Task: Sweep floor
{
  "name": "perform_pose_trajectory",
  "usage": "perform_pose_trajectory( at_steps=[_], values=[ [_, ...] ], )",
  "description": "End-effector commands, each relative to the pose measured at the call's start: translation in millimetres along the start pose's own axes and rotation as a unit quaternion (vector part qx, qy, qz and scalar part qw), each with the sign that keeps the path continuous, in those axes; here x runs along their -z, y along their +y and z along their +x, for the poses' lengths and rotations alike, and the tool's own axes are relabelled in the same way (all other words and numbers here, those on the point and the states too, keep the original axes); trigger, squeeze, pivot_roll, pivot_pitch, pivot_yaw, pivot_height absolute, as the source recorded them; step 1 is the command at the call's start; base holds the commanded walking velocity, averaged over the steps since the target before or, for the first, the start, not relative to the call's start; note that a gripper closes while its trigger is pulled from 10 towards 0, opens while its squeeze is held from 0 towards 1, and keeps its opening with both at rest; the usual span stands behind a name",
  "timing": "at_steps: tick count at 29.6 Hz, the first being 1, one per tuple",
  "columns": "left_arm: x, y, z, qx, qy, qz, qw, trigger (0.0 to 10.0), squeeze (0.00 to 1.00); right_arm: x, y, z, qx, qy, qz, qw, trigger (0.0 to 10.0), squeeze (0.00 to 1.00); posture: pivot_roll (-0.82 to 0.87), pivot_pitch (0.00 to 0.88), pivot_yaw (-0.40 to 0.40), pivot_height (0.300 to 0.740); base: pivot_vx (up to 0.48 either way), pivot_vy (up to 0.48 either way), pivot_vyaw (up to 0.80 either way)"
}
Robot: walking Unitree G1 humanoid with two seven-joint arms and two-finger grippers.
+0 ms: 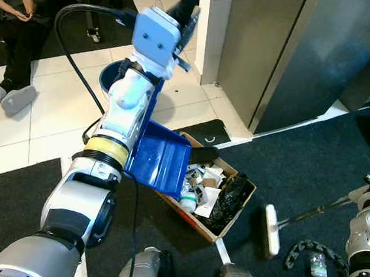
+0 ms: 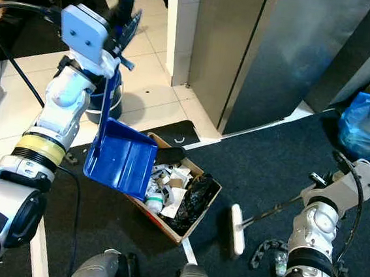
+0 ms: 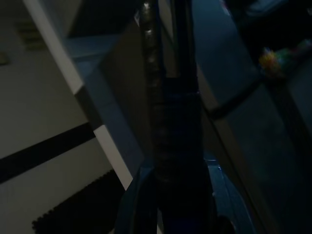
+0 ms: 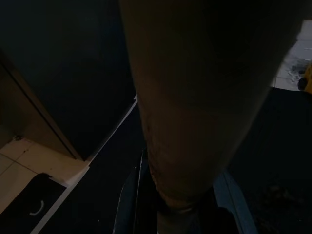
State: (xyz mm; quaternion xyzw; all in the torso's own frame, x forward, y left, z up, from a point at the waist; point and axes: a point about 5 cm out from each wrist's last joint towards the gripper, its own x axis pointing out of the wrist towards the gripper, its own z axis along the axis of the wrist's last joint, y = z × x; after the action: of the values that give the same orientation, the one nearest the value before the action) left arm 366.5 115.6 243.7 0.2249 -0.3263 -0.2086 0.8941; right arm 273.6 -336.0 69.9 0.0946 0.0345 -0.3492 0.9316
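One glossy blue plastic dustpan (image 2: 123, 157) hangs tilted over a trash-filled cardboard box (image 2: 193, 223), its handle clamped in the left gripper (image 2: 119, 37). The right gripper (image 2: 318, 184) holds a thin-handled broom (image 2: 236, 229); its finger state cannot be told.

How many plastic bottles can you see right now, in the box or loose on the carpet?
2. One bottle lies in the cardboard box below the blue dustpan; another bottle lies on the dark carpet beside the black chain. More may be buried under the box's trash.

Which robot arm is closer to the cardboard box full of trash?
Left. The left gripper holds the blue dustpan tipped over the cardboard box; the right gripper holds the broom beside it on the dark carpet.
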Motion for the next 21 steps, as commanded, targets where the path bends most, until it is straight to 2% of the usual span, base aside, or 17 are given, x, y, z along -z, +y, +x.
perform_pose_trajectory(
  at_steps=[1,11,15,18,19,20,21],
  values=[
    [-10.8,1.7,3.0,0.053,-0.027,0.087,0.994,10.0,0.00,-5.6,-3.9,2.2,0.010,-0.014,-0.003,1.000,10.0,0.00,0.03,0.000,0.019,0.740,0.000,0.000,0.00],
    [-15.6,-7.0,6.9,0.104,-0.040,0.145,0.983,10.0,0.00,-2.4,-4.3,0.5,0.017,-0.013,0.000,1.000,10.0,0.00,0.03,0.000,0.028,0.740,0.000,0.000,0.00],
    [-16.9,-6.4,8.3,0.090,-0.044,0.130,0.986,10.0,0.00,-2.2,-5.1,0.2,0.019,-0.014,-0.002,1.000,10.0,0.00,0.02,0.000,0.028,0.740,0.000,0.000,0.00],
    [-15.2,3.5,9.8,0.024,-0.037,0.070,0.997,10.0,0.00,-5.2,-8.1,1.0,0.027,-0.022,-0.008,0.999,10.0,0.00,0.02,0.000,0.025,0.740,0.000,0.000,0.00],
    [-14.7,6.5,9.9,0.005,-0.036,0.051,0.998,10.0,0.00,-6.5,-8.7,1.5,0.029,-0.025,-0.009,0.999,10.0,0.00,0.02,0.000,0.025,0.740,0.000,0.000,0.00],
    [-14.7,6.5,9.9,0.005,-0.036,0.051,0.998,10.0,0.00,-6.5,-8.7,1.5,0.029,-0.025,-0.009,0.999,10.0,0.00,0.02,0.000,0.025,0.740,0.000,0.000,0.00],
    [-12.5,11.3,9.7,-0.027,-0.029,0.025,0.999,10.0,0.00,-8.4,-9.6,2.5,0.032,-0.026,-0.011,0.999,10.0,0.00,0.02,0.000,0.024,0.740,0.000,0.000,0.00]
  ],
)
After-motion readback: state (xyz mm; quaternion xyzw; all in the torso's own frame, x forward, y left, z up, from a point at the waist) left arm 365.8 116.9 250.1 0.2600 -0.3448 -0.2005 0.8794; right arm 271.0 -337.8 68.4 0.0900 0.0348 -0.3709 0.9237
